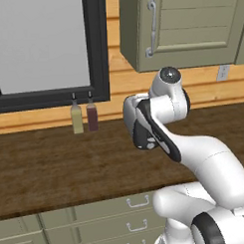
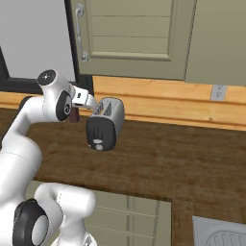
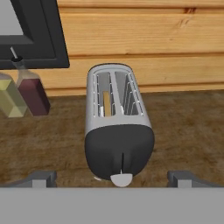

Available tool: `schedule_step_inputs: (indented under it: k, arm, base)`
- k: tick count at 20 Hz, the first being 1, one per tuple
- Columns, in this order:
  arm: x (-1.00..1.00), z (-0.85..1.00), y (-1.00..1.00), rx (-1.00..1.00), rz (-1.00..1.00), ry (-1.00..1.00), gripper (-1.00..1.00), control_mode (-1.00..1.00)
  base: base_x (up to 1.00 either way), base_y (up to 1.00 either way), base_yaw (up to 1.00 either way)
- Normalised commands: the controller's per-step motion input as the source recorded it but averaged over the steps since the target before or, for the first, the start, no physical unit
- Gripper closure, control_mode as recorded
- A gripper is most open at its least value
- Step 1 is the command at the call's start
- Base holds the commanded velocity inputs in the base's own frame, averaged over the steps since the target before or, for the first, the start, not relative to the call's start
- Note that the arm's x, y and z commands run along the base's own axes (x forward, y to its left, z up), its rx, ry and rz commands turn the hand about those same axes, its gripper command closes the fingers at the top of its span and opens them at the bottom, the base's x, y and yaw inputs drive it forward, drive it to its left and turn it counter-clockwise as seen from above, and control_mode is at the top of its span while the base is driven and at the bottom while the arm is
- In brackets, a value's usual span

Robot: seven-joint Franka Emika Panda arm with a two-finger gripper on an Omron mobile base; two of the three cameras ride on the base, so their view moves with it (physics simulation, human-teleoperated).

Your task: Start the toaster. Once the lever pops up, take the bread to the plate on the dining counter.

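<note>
Behind everything runs a wall of warm orange wood planks (image 3: 144,39), with grey-green cupboard doors (image 2: 129,33) hanging above it and a big window in a black frame (image 1: 97,50) to one side; the window and the doors are cut off by the picture edges. Below them lies the long dark brown wooden worktop (image 2: 173,158), with grey-green drawers (image 1: 97,219) under its front edge. In the left base view the white robot arm with dark joints (image 1: 163,117) stands right in front of the toaster and hides part of it. The small rounded silver-grey toaster (image 3: 116,124) sits on the worktop near the wall, its black end panel turned toward the hand. A thin tan-brown slice of bread (image 3: 106,103) stands low in the left slot, and just its narrow top edge can be seen. Two slim bottles, one yellow-green (image 1: 76,118) and one dark red (image 1: 92,115), stand just beside the toaster by the window. The small light-grey lever (image 3: 121,179) shows at the bottom of the black panel, partly cut off. The gripper (image 3: 113,178) is spread wide with nothing in it, one dark fingertip on each side of the toaster's end, not touching it.
</note>
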Motion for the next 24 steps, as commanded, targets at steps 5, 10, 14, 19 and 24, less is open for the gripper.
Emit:
schedule_step_inputs:
  k: [5, 10, 14, 19, 24]
  arm:
    - [0.00, 0.00, 0.00, 0.00, 0.00, 0.00, -1.00, -1.00]
    - [0.00, 0.00, 0.00, 0.00, 0.00, 0.00, -1.00, -1.00]
    - [0.00, 0.00, 0.00, 0.00, 0.00, 0.00, -1.00, -1.00]
    - [0.00, 0.00, 0.00, 0.00, 0.00, 0.00, -1.00, -1.00]
    - [0.00, 0.00, 0.00, 0.00, 0.00, 0.00, -1.00, -1.00]
  base:
    - [0.00, 0.00, 0.00]
    - [0.00, 0.00, 0.00]
    - [0.00, 0.00, 0.00]
    - [0.00, 0.00, 0.00]
    - [0.00, 0.00, 0.00]
